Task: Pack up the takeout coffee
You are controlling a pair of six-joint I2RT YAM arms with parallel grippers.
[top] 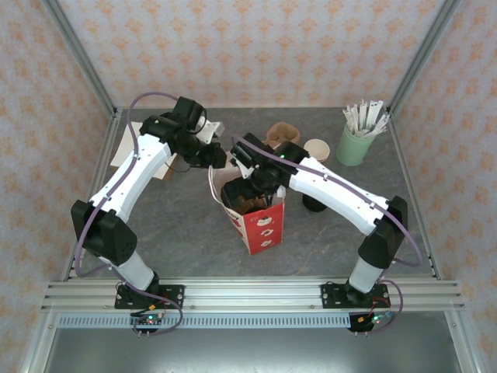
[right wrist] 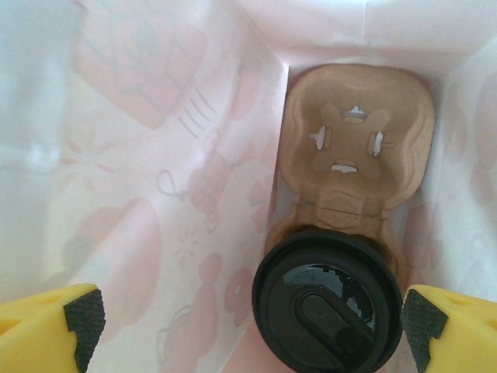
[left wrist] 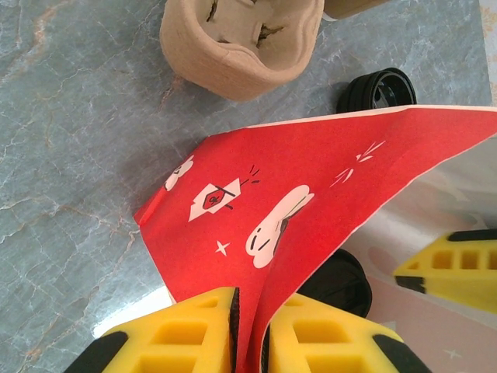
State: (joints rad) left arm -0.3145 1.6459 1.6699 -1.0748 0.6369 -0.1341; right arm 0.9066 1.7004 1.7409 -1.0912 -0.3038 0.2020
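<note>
The takeout coffee (right wrist: 326, 307), black lid uppermost, is seen standing inside the red paper bag (left wrist: 295, 210), seated in one pocket of a brown pulp carrier (right wrist: 353, 132) that lies on the bag's floor. The right hand (right wrist: 247, 322) is held wide open within the bag, one yellow finger at each side of the lid, and nothing is gripped by it. The bag's upper edge is pinched between the closed fingers of the left hand (left wrist: 248, 326), and a second pulp carrier (left wrist: 241, 47) and a black lid (left wrist: 377, 89) are seen on the grey surface (left wrist: 70, 155) beside the bag.
</note>
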